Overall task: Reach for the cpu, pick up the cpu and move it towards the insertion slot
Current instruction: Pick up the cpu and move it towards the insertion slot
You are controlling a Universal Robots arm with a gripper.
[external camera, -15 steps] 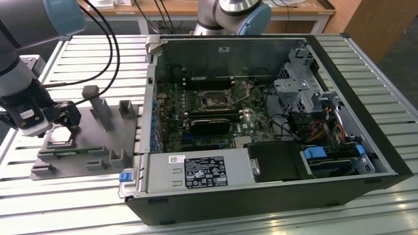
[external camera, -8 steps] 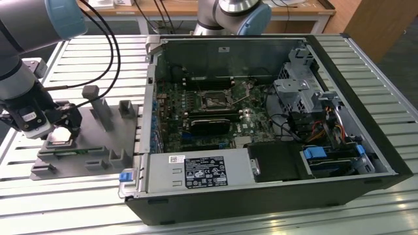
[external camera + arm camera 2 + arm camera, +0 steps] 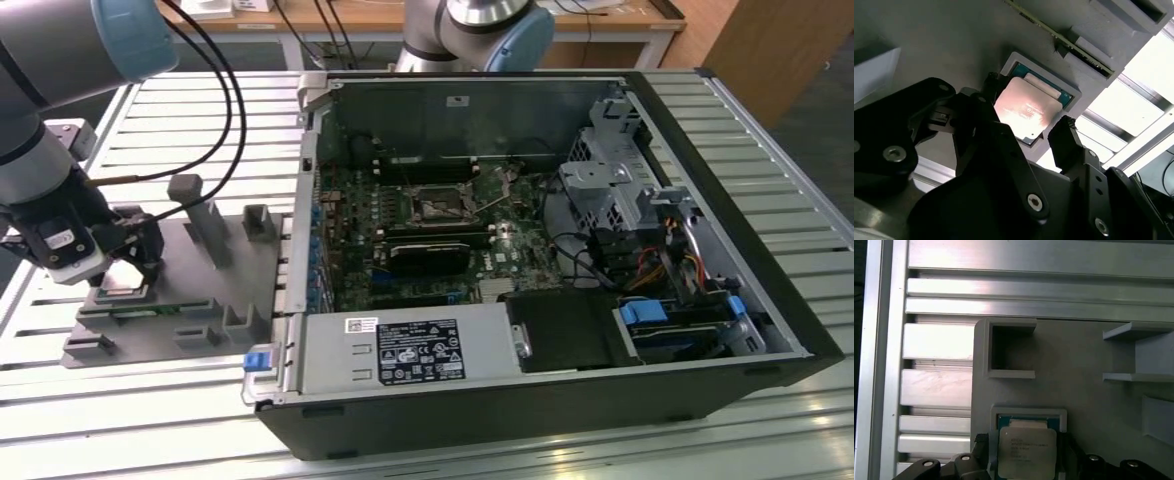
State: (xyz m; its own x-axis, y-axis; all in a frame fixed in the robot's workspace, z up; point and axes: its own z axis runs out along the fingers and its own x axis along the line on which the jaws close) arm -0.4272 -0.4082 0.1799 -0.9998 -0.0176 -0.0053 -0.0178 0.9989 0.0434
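We find the gripper (image 3: 1028, 102) spread open and lowered over the cpu (image 3: 1027, 447), one dark finger (image 3: 1066, 137) standing close by each of two opposite edges with a sliver of grey between, so nothing is clamped. The cpu lies flat directly beneath the tool, silvery top up, seated in its shallow square recess in the grey fixture plate (image 3: 1079, 365) on the slatted table (image 3: 200, 420). The insertion slot (image 3: 437, 205) sits well apart from the gripper, on the green board inside the opened computer case (image 3: 721, 130) beyond the fixture.
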